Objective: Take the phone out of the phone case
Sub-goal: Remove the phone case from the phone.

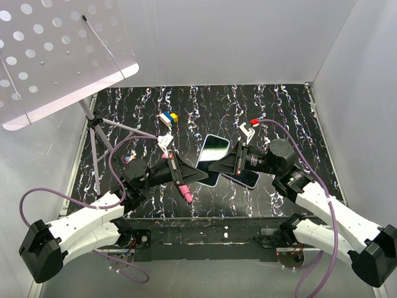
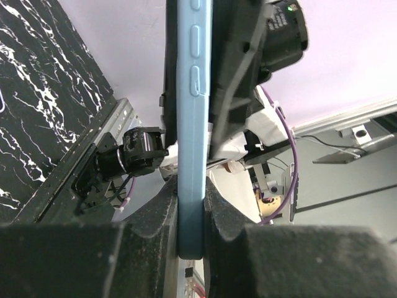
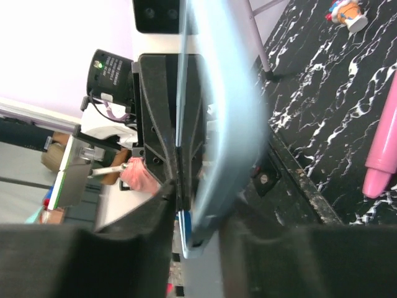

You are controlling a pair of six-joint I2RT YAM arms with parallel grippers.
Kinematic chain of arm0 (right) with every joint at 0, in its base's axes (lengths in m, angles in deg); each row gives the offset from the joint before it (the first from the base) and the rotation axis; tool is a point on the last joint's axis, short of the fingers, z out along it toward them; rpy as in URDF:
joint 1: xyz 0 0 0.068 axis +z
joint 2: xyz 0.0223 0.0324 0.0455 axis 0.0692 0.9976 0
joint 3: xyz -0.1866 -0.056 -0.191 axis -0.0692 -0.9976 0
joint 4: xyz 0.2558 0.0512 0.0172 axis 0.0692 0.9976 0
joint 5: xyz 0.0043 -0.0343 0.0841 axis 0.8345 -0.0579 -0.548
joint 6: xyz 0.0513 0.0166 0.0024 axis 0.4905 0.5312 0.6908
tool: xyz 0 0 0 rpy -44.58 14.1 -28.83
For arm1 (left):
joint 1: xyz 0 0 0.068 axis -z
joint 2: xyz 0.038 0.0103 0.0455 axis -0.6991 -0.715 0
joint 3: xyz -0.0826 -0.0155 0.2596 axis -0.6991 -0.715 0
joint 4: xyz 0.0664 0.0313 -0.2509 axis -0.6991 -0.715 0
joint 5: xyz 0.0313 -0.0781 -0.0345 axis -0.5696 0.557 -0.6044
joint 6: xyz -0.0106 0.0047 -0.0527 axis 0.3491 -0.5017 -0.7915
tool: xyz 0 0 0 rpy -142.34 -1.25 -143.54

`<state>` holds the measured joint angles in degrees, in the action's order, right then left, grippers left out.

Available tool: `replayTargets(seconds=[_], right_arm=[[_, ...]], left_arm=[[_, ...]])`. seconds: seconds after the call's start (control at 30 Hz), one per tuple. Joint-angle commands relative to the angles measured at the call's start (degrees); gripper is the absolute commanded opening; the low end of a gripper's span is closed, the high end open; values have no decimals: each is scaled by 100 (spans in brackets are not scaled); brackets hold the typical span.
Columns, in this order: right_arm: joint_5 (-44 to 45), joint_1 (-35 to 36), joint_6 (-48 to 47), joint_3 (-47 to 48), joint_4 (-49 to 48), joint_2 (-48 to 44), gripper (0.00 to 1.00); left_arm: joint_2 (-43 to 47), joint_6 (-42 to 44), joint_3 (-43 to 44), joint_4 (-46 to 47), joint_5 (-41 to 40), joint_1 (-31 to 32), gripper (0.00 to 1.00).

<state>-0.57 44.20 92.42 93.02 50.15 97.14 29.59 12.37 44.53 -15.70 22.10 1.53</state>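
A phone in a light-blue case [image 1: 212,152] is held flat above the middle of the black marbled table [image 1: 279,112]. My left gripper [image 1: 201,178] is shut on the case's edge [image 2: 191,124]; the fingers [image 2: 155,217] press it from both sides. My right gripper [image 1: 218,166] is opening on the opposite side. In the right wrist view a thin dark-blue phone edge [image 3: 181,155] stands slightly apart from the blurred case [image 3: 229,93], and both meet between my right fingers [image 3: 195,214]. A dark, blue-rimmed part [image 1: 245,179] shows under the right gripper.
A pink marker [image 1: 184,189] lies near the table's front edge below the left gripper. A yellow-blue-white block [image 1: 167,118] lies farther back. A perforated white board on a tripod [image 1: 56,56] stands at back left. A small toy [image 1: 127,160] is at left.
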Motion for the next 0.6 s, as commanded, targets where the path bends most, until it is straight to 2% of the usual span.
replayTargets(seconds=[0.0, 0.03, 0.07, 0.17, 0.3, 0.47, 0.57], right_arm=[[141, -93, -736, 674, 905, -123, 59], [115, -225, -850, 780, 1117, -132, 73], [10, -348, -956, 877, 1302, -124, 80], [-88, -454, -1421, 1289, 2056, -36, 89], [-586, -489, -2063, 1765, 2701, 228, 85], [-1940, -656, -2249, 1976, 2509, 561, 70], [-2275, -692, -2222, 1967, 2333, 623, 65]], left_arm=[[-22, 60, 250, 80, -83, 25, 0], [23, 95, 207, 72, -39, 34, 0], [49, 139, 189, 63, 40, 34, 0], [146, 253, 154, -7, 268, 25, 0], [208, 385, 118, 71, 541, 25, 0], [111, 675, 241, 81, 1164, 25, 0], [111, 851, 355, 2, 1481, 34, 0]])
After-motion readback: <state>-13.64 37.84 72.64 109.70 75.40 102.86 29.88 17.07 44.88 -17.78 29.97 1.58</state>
